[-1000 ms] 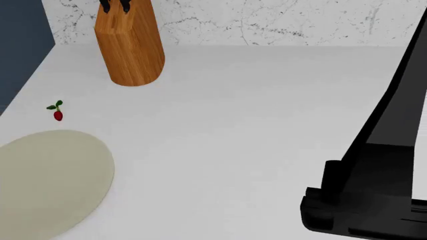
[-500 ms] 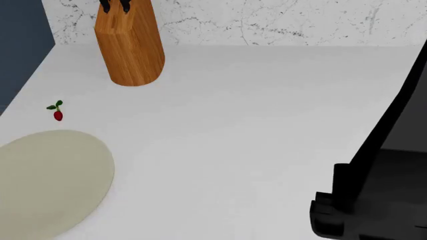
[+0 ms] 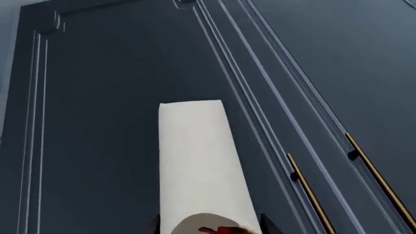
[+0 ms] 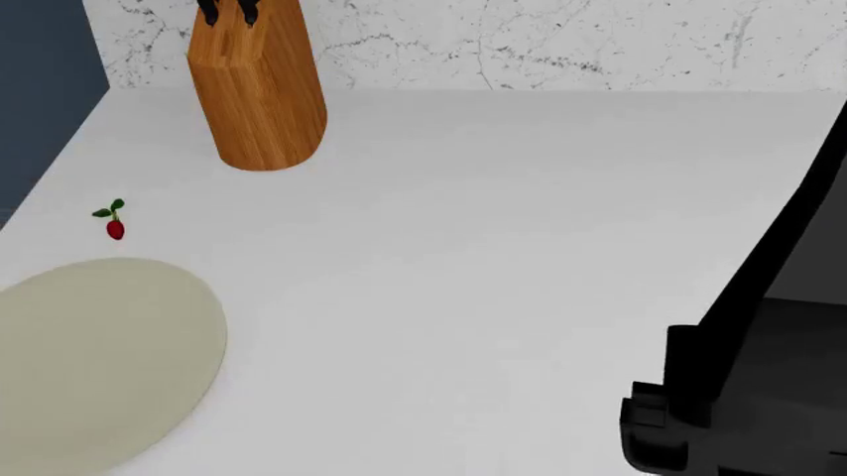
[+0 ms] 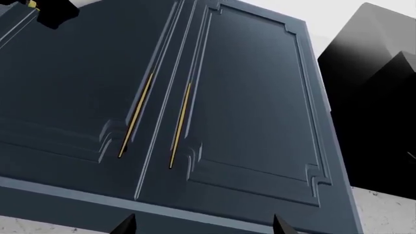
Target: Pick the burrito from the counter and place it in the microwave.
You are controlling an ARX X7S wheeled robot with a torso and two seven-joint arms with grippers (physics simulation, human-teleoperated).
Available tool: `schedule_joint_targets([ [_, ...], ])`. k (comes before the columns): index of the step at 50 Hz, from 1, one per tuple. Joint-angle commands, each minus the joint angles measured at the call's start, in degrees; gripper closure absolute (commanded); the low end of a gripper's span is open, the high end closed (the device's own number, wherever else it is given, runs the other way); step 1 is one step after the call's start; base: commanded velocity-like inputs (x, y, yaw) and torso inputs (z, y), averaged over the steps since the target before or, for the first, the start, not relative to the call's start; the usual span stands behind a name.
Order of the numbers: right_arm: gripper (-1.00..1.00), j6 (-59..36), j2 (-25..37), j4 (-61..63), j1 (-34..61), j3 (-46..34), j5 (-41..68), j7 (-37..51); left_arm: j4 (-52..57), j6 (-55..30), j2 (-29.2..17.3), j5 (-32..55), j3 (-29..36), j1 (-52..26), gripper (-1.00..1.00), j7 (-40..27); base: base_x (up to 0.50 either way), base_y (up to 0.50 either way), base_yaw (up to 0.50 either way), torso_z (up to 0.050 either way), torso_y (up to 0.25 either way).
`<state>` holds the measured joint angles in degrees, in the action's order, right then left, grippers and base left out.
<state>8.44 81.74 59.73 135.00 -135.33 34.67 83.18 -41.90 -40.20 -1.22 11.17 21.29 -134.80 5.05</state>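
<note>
Your burrito point(image 3: 200, 165) sits between the left gripper's point(image 3: 211, 229) fingers, gripped at its cut end where a bit of red filling shows; the roll sticks out beyond the fingertips point(image 3: 268, 225) toward the cabinet doors point(image 3: 117, 97) and their brass handles point(image 3: 311, 197). Your right gripper point(image 5: 204, 225) is spread apart and holds nothing, its two tips pointing at the same pair of doors with handles point(image 5: 179, 124). On the counter point(image 4: 503, 218) you have a plate point(image 4: 93, 357), a cherry point(image 4: 114, 226), and a knife block point(image 4: 258, 89); the black shape at the right is your own arm.
</note>
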Motion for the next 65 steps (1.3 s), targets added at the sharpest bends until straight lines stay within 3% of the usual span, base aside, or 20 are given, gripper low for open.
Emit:
schedule_joint_targets([
  [1, -1.00, 0.2, -1.2, 0.3, -0.1, 1.2, -0.9, -0.7, 5.4, -1.8, 1.2, -1.8, -3.2, -0.2, 1.00, 1.2, 0.00, 0.00, 0.00, 0.000, 0.000],
  [23, -1.00, 0.0, -0.6, 0.3, -0.1, 1.7, -0.5, -1.4, 5.9, -1.8, 1.2, -2.0, -3.7, -0.2, 1.00, 0.4, -0.01, 0.00, 0.00, 0.000, 0.000],
  [65, -1.00, 0.2, 0.7, 0.3, -0.1, 3.2, -0.3, -3.1, 6.7, -1.5, 1.2, -2.0, -3.4, -0.2, 1.00, 0.6, -0.44, 0.00, 0.00, 0.000, 0.000],
])
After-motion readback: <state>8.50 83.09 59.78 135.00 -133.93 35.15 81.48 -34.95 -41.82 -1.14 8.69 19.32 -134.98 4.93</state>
